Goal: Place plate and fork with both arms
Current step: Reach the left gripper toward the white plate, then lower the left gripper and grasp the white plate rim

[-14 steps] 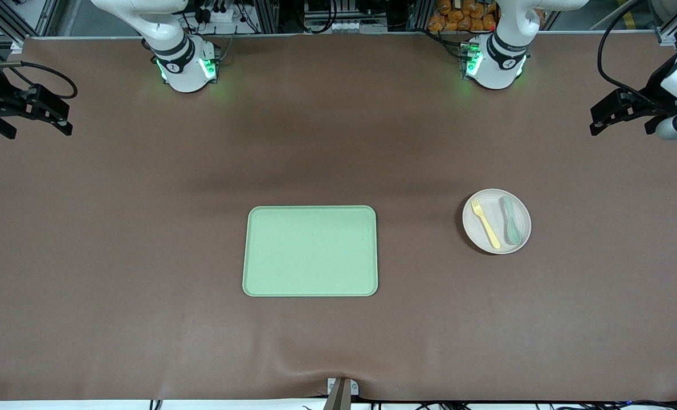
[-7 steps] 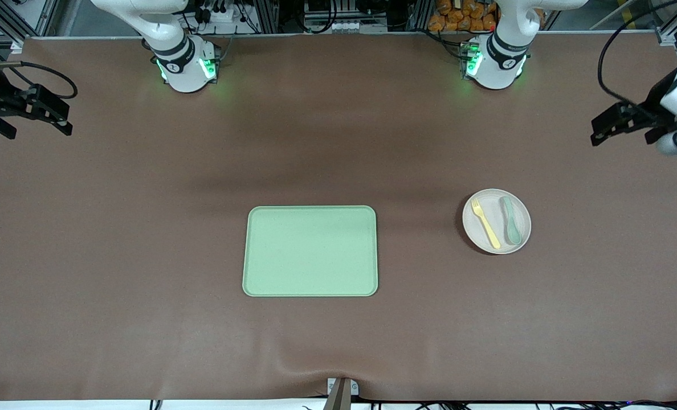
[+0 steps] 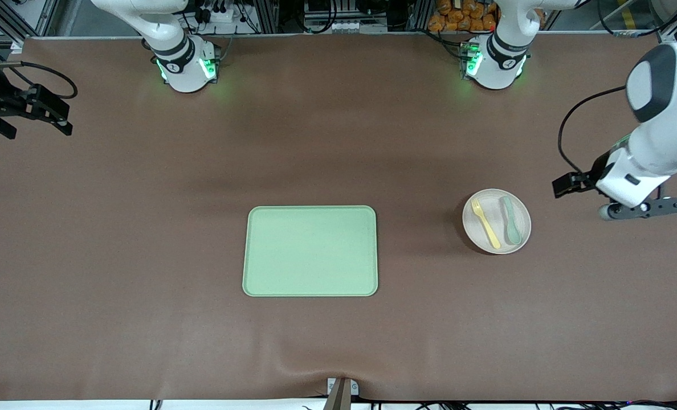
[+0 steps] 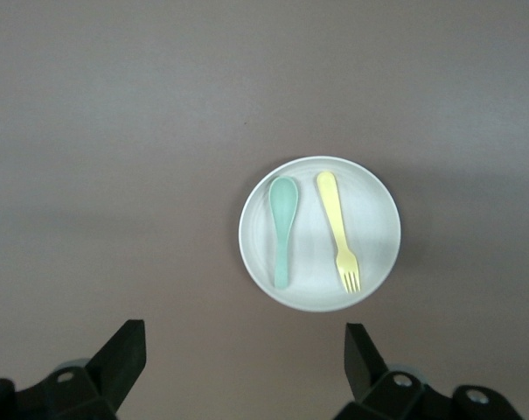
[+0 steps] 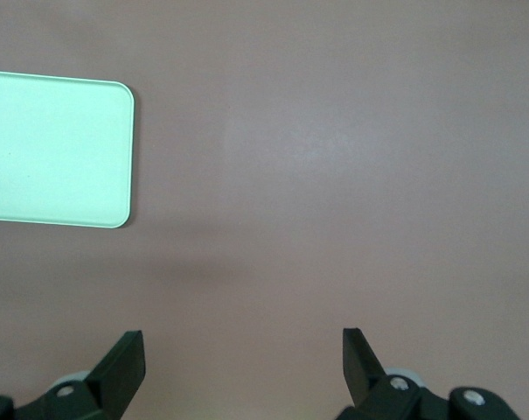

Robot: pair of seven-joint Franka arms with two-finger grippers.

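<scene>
At the frame's left edge my right gripper waits, jaws apart. Right of centre, the plate carries the fork: light, stiff, slippery plastic, best pinched at the rim. Far right, my left gripper hovers open.

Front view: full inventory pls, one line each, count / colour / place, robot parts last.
tray: 1, light green, mid-table, bare.
plate: 1, pale pinkish-beige, beside the tray toward the left arm's end of the table.
fork: 1, yellow, lying on the plate.
spoon: 1, grey-green, on the plate beside the fork.
table: 1, brown cover.
left gripper: 1, black, open, empty, above the table just short of the plate, toward the left arm's end.
right gripper: 1, black, open, empty, waiting at the right arm's end of the table.
</scene>
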